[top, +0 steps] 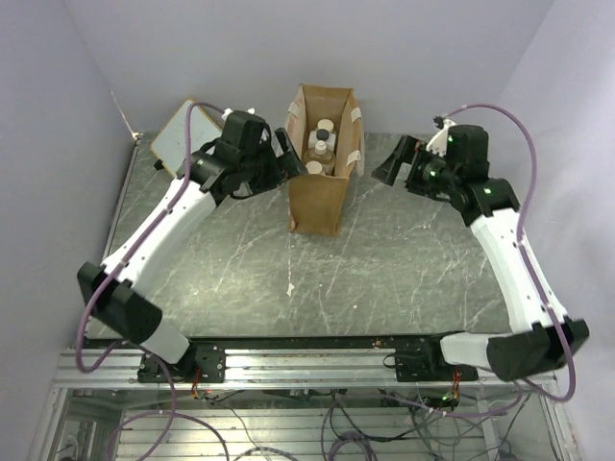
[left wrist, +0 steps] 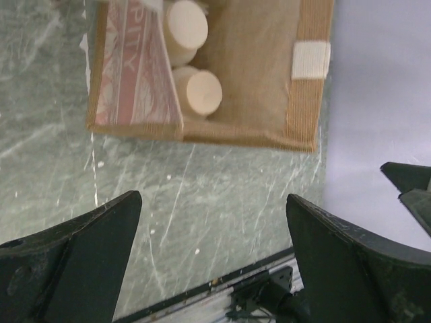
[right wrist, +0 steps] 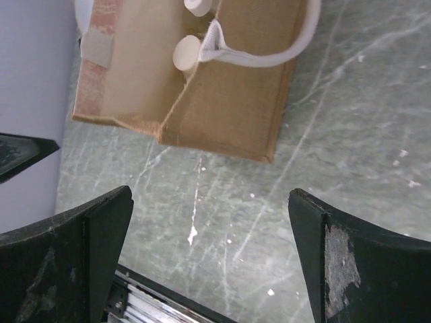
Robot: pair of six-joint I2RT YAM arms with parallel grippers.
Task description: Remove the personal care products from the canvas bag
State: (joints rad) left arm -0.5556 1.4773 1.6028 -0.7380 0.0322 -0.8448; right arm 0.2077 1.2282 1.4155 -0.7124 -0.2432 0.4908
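Observation:
The tan canvas bag (top: 317, 202) stands upright with its top open at the back middle of the table. Several bottles (top: 322, 146) with beige caps stand inside it. My left gripper (top: 286, 154) is open and empty, close to the bag's left side near the rim. My right gripper (top: 389, 163) is open and empty, a little to the right of the bag. The left wrist view shows the bag (left wrist: 269, 81), two beige caps (left wrist: 202, 91) and open jaws (left wrist: 214, 202). The right wrist view shows the bag (right wrist: 229, 101), a cap (right wrist: 186, 52), a cream strap (right wrist: 269, 57) and open jaws (right wrist: 210, 195).
A wood-framed whiteboard (top: 178, 134) leans at the back left, behind the left arm. Pale walls close in on the table at the left, back and right. A metal rail (top: 307, 360) runs along the near edge.

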